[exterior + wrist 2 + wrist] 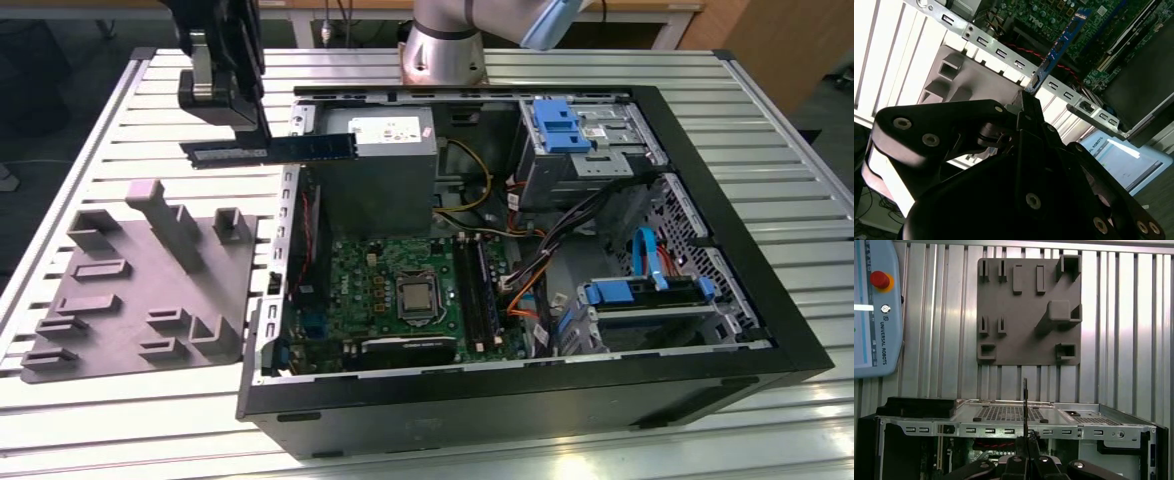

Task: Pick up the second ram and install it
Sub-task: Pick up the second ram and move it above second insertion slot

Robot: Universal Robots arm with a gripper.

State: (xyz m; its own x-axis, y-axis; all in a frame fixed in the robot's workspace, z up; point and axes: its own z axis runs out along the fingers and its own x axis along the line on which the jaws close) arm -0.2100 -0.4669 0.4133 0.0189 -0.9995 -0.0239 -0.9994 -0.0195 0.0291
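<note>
While the gripper (247,135) hangs above the back-left edge of the open computer case (534,410), beside the grey holder tray (134,290), it is clenched on one end of the second ram (283,149), which juts out level in mid-air, clear of the green motherboard (374,280).

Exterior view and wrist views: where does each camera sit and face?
Exterior view: off the arm, looking down into the computer case; the gripper holds the second ram.
Second wrist view: behind the gripper, along the ram at the motherboard.
First wrist view: on the arm, past the gripper, facing the grey fixture.
Shared: all show the ram.
</note>
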